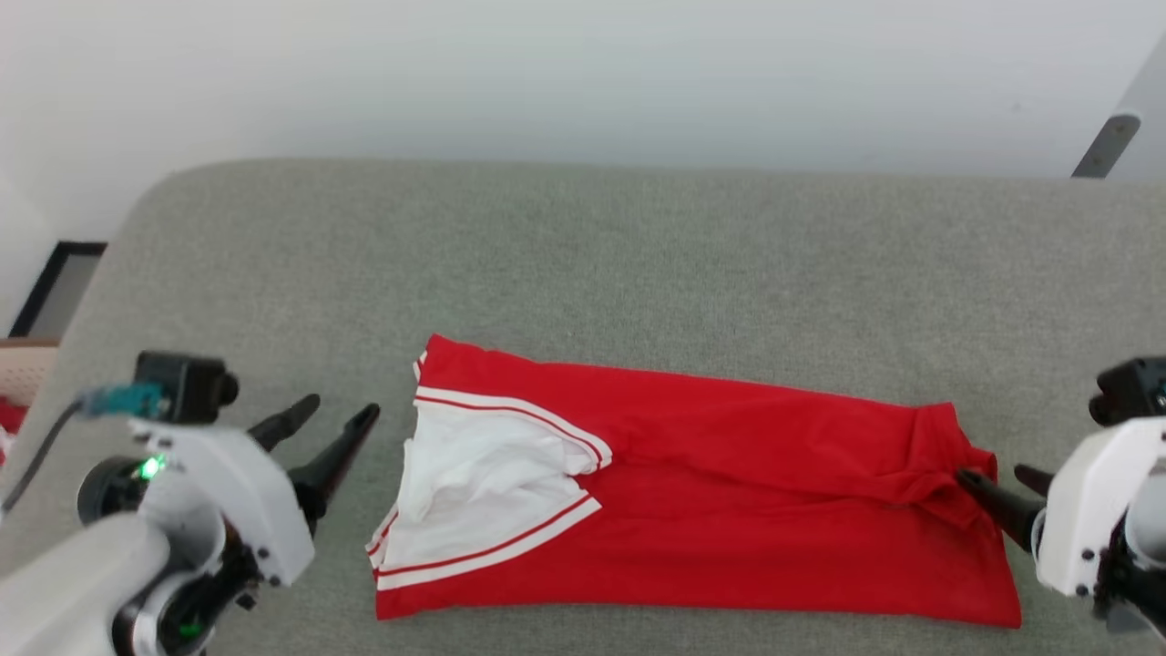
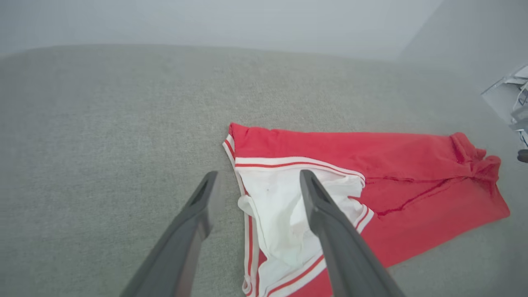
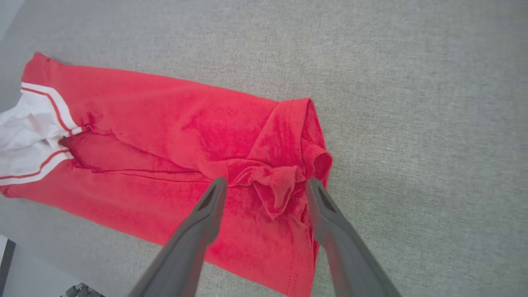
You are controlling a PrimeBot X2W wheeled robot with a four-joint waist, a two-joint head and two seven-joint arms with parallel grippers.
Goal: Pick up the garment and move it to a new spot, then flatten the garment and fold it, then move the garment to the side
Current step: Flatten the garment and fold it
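Observation:
The garment (image 1: 729, 510) lies folded into a long red band on the grey surface, its white sleeve with striped trim (image 1: 474, 483) at the left end. Its number print is hidden. My left gripper (image 1: 337, 415) is open just left of the sleeve end, apart from it; in the left wrist view its fingers (image 2: 326, 214) frame the white sleeve (image 2: 284, 206). My right gripper (image 1: 997, 478) is open at the bunched right end of the garment (image 3: 284, 181), one finger over the cloth, nothing held.
The grey fabric surface (image 1: 583, 264) stretches wide behind and around the garment, with a pale wall beyond. A dark-framed object (image 1: 55, 282) sits off the left edge, and a grey metal piece (image 1: 1107, 146) at the upper right.

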